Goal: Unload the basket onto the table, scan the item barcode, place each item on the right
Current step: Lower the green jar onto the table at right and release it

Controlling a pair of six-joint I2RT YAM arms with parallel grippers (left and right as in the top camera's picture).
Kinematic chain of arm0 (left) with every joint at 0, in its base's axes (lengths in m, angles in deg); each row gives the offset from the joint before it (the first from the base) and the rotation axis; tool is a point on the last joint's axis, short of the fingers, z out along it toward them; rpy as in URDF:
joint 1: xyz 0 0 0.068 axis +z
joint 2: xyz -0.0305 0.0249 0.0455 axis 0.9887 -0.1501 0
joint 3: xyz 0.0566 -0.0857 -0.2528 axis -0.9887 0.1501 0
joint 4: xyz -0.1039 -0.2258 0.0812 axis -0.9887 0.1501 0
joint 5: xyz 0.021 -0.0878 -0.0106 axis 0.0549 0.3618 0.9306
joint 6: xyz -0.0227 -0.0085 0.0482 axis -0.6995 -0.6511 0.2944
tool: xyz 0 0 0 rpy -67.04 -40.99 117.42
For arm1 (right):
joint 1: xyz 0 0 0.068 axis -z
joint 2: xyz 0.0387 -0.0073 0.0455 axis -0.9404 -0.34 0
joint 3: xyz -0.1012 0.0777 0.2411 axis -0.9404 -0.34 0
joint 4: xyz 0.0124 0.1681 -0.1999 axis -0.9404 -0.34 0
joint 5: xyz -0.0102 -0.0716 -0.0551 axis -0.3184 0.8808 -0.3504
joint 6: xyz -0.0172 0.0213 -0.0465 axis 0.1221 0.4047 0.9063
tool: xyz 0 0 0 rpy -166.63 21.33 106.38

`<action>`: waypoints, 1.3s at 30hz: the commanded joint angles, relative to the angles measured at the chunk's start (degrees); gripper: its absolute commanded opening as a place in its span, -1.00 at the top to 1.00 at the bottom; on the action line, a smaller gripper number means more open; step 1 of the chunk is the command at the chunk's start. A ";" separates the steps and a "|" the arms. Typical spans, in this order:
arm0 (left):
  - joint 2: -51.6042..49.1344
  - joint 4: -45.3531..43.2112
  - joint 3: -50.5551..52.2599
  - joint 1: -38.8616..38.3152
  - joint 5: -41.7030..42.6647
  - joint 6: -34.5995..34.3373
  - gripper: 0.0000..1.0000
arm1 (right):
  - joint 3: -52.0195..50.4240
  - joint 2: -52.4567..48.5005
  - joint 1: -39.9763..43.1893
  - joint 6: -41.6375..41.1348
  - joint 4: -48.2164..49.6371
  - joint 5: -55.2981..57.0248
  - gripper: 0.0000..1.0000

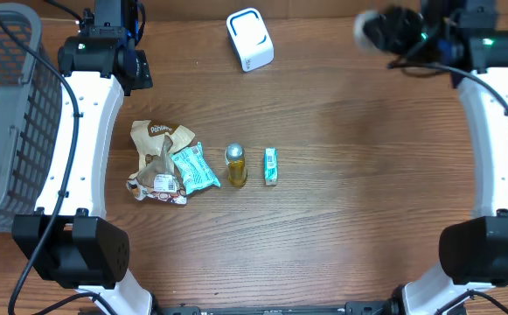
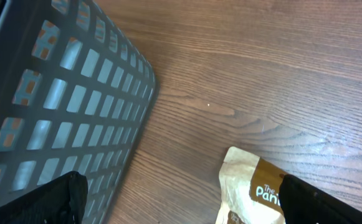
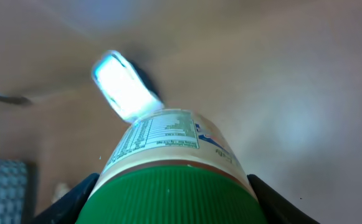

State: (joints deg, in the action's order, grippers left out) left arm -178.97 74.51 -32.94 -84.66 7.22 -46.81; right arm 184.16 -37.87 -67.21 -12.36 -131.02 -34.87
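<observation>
My right gripper [image 3: 174, 202] is shut on a jar [image 3: 168, 140] with a ribbed green lid and a pale printed label. Its black fingers [image 3: 75, 199] press on both sides of the lid. The jar's far end points toward the white barcode scanner [image 3: 123, 84], which looks blurred and glows bright. In the overhead view the scanner [image 1: 250, 39] stands at the back middle, and the held jar [image 1: 365, 27] hangs blurred to its right. My left gripper [image 2: 184, 202] is open and holds nothing, above the table between the basket and a brown bag [image 2: 249, 183].
A grey mesh basket [image 1: 9, 114] fills the left edge. In the middle of the table lie a crumpled brown bag [image 1: 157, 162], a teal packet [image 1: 194, 166], a small yellow bottle [image 1: 236, 164] and a small teal box [image 1: 271, 165].
</observation>
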 commanded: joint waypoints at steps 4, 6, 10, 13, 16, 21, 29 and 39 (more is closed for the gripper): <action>1.07 -0.04 -0.90 -0.11 -0.76 0.48 -0.99 | -2.29 -2.32 4.79 2.67 -18.21 12.31 0.79; 1.07 -0.04 -0.92 -0.11 -0.76 0.48 -0.99 | -5.40 -2.32 5.29 2.64 -20.09 16.24 0.78; 1.07 -0.04 -0.90 -0.11 -0.76 0.48 -0.99 | -12.79 -2.36 5.42 2.62 -18.38 19.69 0.68; 1.07 -0.04 -0.90 -0.11 -0.76 0.48 -0.99 | -18.32 -2.36 5.42 2.01 -15.06 20.83 0.65; 1.07 -0.04 -0.92 -0.11 -0.76 0.48 -0.99 | -22.73 -2.36 5.42 1.99 -11.85 20.85 0.60; 1.07 -0.04 -0.92 -0.11 -0.76 0.48 -0.99 | -28.37 -2.36 5.46 1.97 -6.32 21.73 0.51; 1.07 -0.04 -0.92 -0.11 -0.76 0.48 -0.99 | -31.93 -2.36 5.46 1.88 -2.80 23.65 0.21; 1.07 -0.04 -0.92 -0.11 -0.76 0.48 -0.99 | -31.93 -2.36 5.46 1.79 -2.62 23.63 -0.82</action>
State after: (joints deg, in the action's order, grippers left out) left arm -178.97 74.51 -32.94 -84.66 7.22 -46.81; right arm 152.20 -40.61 -61.59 -10.15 -133.94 -11.66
